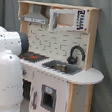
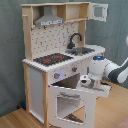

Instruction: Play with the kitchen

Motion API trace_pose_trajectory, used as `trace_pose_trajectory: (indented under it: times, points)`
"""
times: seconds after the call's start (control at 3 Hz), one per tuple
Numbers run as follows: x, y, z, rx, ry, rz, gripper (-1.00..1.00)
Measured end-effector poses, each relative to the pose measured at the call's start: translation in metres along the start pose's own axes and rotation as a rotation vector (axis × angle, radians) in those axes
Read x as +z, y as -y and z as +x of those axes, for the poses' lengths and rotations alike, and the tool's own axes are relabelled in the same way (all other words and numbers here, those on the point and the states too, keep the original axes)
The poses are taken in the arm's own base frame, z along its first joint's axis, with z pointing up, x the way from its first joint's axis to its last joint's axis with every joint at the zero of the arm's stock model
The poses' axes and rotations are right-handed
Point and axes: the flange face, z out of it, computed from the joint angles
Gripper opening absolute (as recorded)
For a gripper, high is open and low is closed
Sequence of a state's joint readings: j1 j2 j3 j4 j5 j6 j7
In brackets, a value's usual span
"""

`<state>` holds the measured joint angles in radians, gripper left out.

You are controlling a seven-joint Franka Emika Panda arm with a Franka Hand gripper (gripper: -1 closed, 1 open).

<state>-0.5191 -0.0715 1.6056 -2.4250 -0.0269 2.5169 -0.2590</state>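
Note:
The kitchen (image 1: 66,63) is a tall white and light-wood toy, seen in both exterior views. It has a black-red hob (image 2: 52,59), a black tap (image 2: 75,39) over the sink (image 2: 82,50), a pegboard back and a grey hood (image 2: 50,20). In the second exterior view its windowed oven door (image 2: 70,102) hangs open, swung outward. My gripper (image 2: 87,81) sits at that door's upper edge, reaching in from the second exterior view's right. In the first exterior view my own white arm (image 1: 7,71) hides the gripper.
A small upper cabinet door (image 2: 99,11) stands open at the kitchen's top corner. A grey curtain (image 1: 109,44) hangs behind the kitchen. The wooden floor (image 2: 20,117) lies in front of it. A rounded counter end (image 1: 92,76) juts out beside the sink.

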Motion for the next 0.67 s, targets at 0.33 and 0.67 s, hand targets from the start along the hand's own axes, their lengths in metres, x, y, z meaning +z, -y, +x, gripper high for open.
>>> trace_pose_trajectory:
  times: [0.33, 0.67]
  points:
    - [-0.001, 0.011, 0.004, 0.075, 0.001, -0.009, -1.0]
    - [-0.01, 0.027, 0.019, 0.073, 0.01, -0.066, -1.0]
